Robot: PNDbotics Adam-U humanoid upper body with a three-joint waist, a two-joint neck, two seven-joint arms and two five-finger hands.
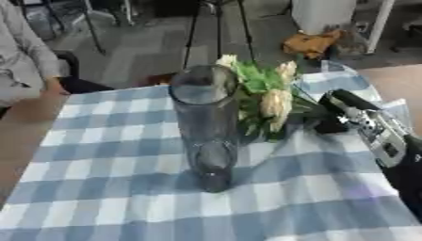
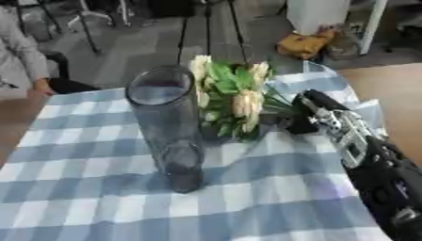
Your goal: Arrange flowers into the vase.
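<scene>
Left eye view: tall clear glass vase (image 1: 206, 127) upright on blue-and-white checked tablecloth (image 1: 107, 188), near centre. Bunch of cream flowers with green leaves (image 1: 268, 96) just behind and to the right of the vase, heads beside its rim, not inside it. Right hand (image 1: 334, 110), black and silver, reaching in from the right at the stems' end; fingers closed around the stems.

Right eye view: same layout, bunch between vase and right hand, stems running toward the hand. Left hand unseen.
</scene>
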